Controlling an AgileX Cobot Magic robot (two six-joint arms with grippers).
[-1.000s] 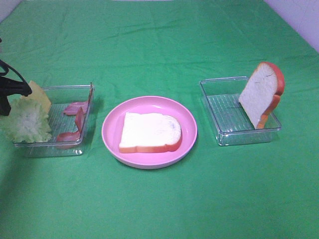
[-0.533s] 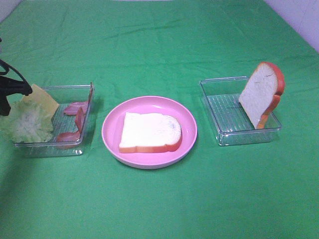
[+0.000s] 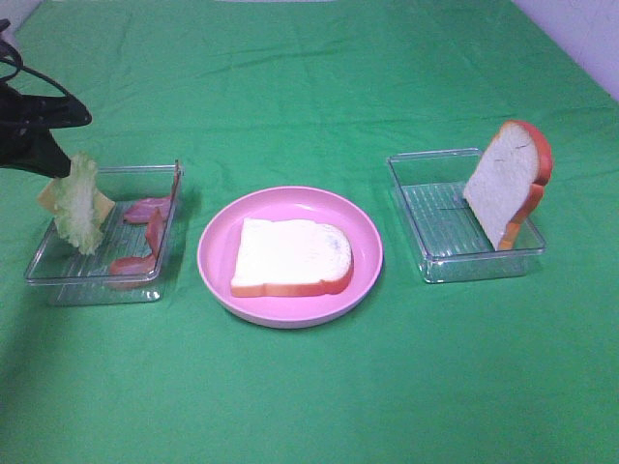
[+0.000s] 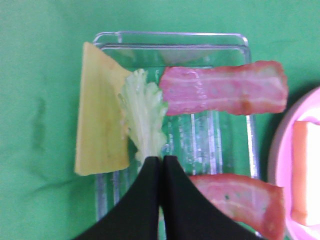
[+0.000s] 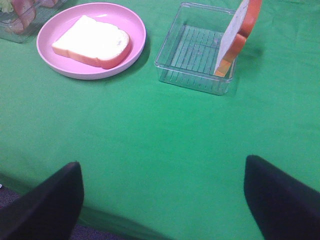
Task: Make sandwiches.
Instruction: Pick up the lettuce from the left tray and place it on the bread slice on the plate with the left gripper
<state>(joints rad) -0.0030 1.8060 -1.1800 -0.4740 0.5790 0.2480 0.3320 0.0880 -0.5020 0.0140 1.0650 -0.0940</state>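
Your left pincer (image 4: 161, 159) has its black jaws pressed together on one end of the lettuce (image 4: 145, 117), so the frilly leaf hangs limp beneath it over the left half of the left tray (image 3: 97, 290). Gripping it by one edge makes sense: the leaf can clear the tray wall and be laid flat afterwards. The cheese (image 4: 100, 130) rests at the tray's left rim, partly over it and touching the leaf; you cannot tell whether it is clinging to the lettuce. The bacon strips (image 4: 225, 94) lie in the tray's right half, untouched.

On the pink plate (image 3: 218, 280), at the middle of the table, one bread slice (image 3: 290, 256) lies flat and bare, ready as the base for fillings. The second slice (image 3: 503, 188) leans upright at the right rim of the right tray (image 3: 435, 266), likely kept for the top. Your right pincer (image 5: 165, 200) waits near the table's front edge with jaws wide apart and nothing between them, well apart from everything.

A second ago the lettuce lay spread at the left tray's front left corner with the pincer low beside it. Now the pincer is higher and the leaf dangles off the tray floor. Plate, bread and bacon have not shifted.
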